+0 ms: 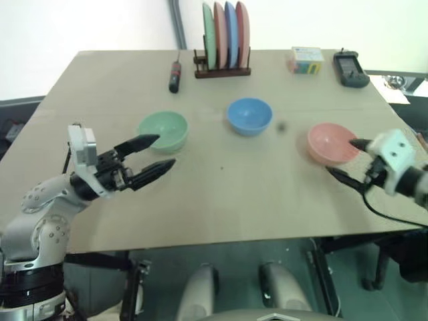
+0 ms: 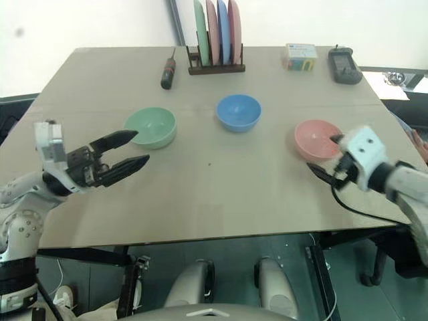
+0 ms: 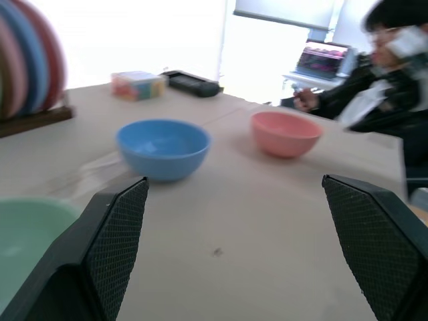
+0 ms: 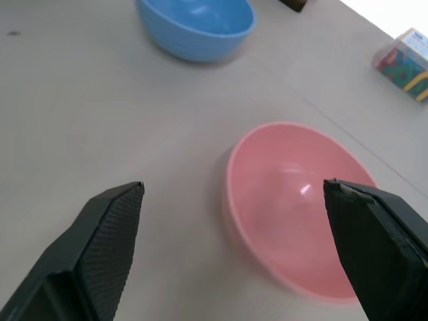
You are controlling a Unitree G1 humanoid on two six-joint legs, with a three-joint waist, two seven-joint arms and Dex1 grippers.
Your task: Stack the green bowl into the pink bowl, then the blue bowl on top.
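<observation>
Lab or office: seated person (image 3: pixel 381 80), laptop (image 3: pixel 326 59), bare table (image 1: pixel 221 194).

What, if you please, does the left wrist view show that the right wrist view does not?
Left wrist view alone: the pale mint-green plastic bowl, the upright plates in their rack, a flat black device and a seated person. Right wrist view alone: nothing further that can be identified. Both: the sky-blue plastic bowl, the salmon-pink plastic bowl, the colourful box and the tan tabletop.
</observation>
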